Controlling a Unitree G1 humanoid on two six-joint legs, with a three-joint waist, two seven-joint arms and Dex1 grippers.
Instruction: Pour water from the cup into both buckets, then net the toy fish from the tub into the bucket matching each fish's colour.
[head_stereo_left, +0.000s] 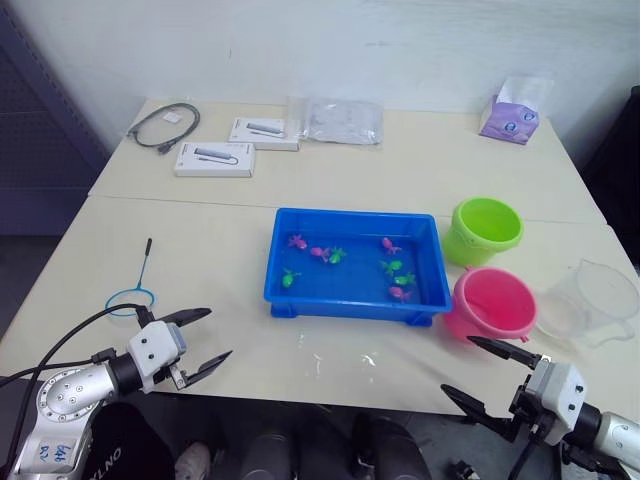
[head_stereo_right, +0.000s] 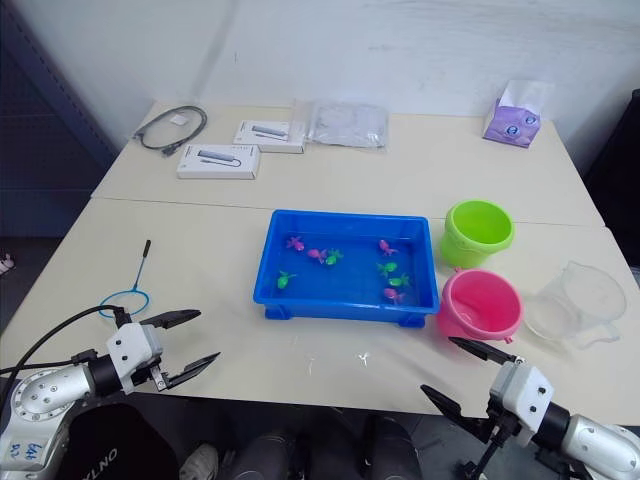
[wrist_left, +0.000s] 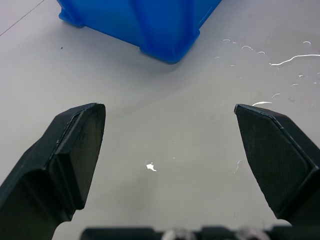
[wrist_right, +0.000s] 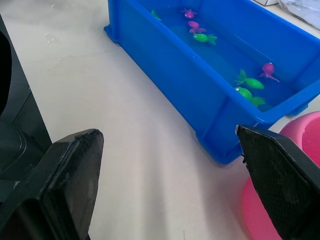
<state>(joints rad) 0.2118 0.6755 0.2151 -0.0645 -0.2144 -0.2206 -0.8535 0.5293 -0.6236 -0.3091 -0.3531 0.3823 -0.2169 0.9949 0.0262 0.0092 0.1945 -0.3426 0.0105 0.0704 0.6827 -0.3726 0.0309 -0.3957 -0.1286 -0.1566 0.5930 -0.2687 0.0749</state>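
Observation:
The blue tub (head_stereo_left: 283, 291) sits mid-table with several pink and green toy fish (head_stereo_left: 339, 256) in water. To its right stand the lime green bucket (head_stereo_left: 485, 228) and, nearer me, the pink bucket (head_stereo_left: 491, 305). The clear cup (head_stereo_left: 592, 302) rests right of the pink bucket. The net (head_stereo_left: 131, 296) lies flat on the table at the left, handle pointing away. My left gripper (head_stereo_left: 208, 338) hovers open near the front edge, just right of the net. My right gripper (head_stereo_left: 490, 376) is open below the pink bucket, empty.
On the far table lie a grey coiled cable (head_stereo_left: 166, 124), two white boxes (head_stereo_left: 214, 159), a clear plastic bag (head_stereo_left: 343, 121) and a purple tissue pack (head_stereo_left: 509, 118). Water drops (head_stereo_left: 340, 357) dot the table in front of the tub.

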